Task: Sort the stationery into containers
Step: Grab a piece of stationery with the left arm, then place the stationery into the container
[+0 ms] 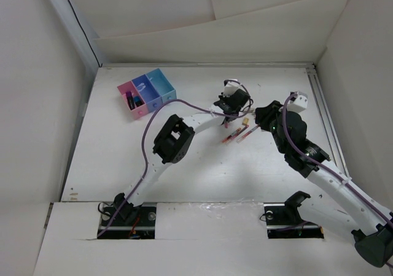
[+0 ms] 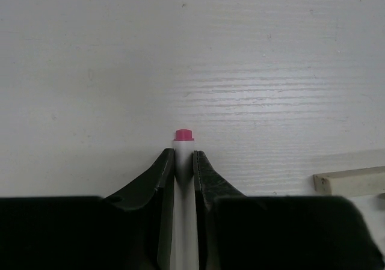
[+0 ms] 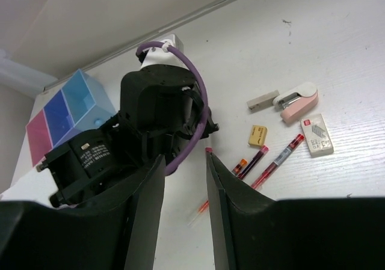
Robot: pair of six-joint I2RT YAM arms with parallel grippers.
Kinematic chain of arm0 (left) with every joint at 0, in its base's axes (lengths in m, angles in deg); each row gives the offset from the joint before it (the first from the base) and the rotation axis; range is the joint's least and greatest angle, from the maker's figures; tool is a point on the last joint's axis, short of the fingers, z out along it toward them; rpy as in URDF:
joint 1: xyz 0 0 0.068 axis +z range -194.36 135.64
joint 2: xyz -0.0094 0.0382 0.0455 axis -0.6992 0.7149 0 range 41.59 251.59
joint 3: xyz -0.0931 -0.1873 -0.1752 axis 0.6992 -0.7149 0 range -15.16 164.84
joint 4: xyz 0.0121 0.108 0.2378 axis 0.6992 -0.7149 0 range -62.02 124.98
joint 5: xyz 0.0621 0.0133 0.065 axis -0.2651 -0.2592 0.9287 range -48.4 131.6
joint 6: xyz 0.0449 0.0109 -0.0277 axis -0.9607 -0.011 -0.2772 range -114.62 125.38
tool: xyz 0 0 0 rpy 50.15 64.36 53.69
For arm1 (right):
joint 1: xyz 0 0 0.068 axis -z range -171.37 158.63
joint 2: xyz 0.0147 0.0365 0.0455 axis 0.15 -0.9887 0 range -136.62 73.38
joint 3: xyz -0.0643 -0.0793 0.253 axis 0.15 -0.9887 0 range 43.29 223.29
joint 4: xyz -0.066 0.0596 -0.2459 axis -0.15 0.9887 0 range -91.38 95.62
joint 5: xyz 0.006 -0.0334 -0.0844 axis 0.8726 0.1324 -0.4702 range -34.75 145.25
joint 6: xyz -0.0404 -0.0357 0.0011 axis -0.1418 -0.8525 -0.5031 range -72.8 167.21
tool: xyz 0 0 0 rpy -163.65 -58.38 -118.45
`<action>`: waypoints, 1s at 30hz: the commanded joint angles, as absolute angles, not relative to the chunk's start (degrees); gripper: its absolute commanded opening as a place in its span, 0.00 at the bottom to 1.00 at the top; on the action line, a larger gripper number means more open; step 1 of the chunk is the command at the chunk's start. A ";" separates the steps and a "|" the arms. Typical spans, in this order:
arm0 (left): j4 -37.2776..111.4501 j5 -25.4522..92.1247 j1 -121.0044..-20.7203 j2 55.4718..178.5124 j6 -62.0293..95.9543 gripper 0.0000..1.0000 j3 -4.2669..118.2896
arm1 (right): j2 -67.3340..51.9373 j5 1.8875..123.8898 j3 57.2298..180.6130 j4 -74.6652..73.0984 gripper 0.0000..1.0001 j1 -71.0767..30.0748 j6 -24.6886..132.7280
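While left fingers (image 2: 163, 171) pinch a pink-tipped pen (image 2: 184, 139), eraser (image 3: 317, 135) print unreadable.

White counter (image 1: 202, 177), faint grain running across it. Upper left of the overhead view, the containers (image 1: 147, 91): pink, purple-blue and light blue in a row. In the left wrist view there's a black left gripper (image 2: 183, 154) and a white pen (image 2: 184, 186) with a magenta cap. Right wrist view: purple cable (image 3: 195, 95), pink-and-white stapler (image 3: 298, 100), red pen (image 3: 283, 159), tan eraser (image 3: 258, 135), and a white eraser (image 3: 317, 135) with a red-marked label.
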State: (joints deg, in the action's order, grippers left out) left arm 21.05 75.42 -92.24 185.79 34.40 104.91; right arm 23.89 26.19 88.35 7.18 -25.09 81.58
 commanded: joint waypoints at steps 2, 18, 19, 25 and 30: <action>21.54 72.64 -87.44 176.51 35.79 0.00 102.36 | 24.78 26.42 88.99 4.33 0.40 -24.77 80.78; 24.09 65.94 -57.12 154.44 35.89 0.00 88.20 | 24.78 28.27 88.99 3.81 0.40 -24.77 80.78; 24.08 66.73 -56.15 154.44 35.88 0.00 88.20 | 24.78 28.27 88.99 3.81 0.40 -24.77 80.78; 23.56 67.78 -51.05 155.14 34.12 0.00 87.67 | 24.78 28.79 88.99 3.81 0.40 -24.77 80.78; 24.88 68.93 -51.04 156.81 32.99 0.00 84.95 | 24.78 28.79 88.99 3.81 0.40 -24.77 80.78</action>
State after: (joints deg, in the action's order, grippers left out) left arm 24.09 67.36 -50.97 156.46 34.70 86.53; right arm 23.89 28.33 88.35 7.11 -25.09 81.49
